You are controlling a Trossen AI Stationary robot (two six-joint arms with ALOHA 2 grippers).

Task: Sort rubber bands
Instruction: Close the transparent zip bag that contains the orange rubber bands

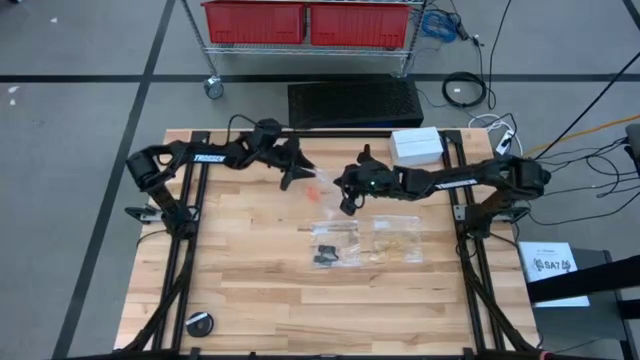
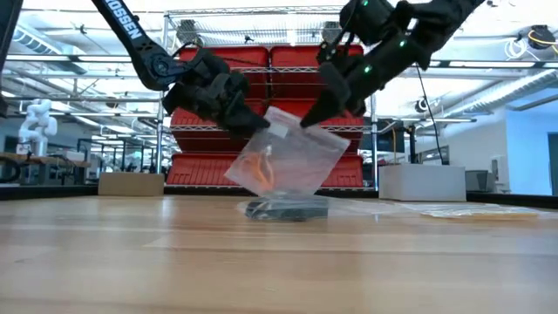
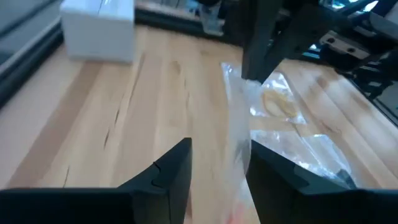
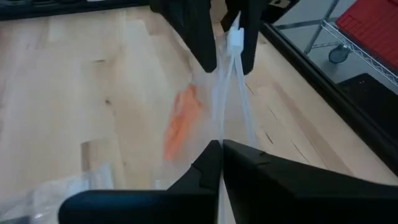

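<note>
Currently only the right [image 2: 316, 113] gripper pinches one clear plastic bag [image 2: 292, 161] of orange rubber bands [image 2: 260, 166] aloft; uneven pulling could spill them.

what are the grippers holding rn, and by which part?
Only the right gripper holds the clear bag of orange rubber bands off the table by its top edge: left gripper, part open, at one top corner, right gripper at the other.

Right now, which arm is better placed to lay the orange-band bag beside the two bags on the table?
Right, likely. Only the right gripper pinches the orange-band bag, and it hangs nearer the black-band bag and yellow-band bag.
</note>
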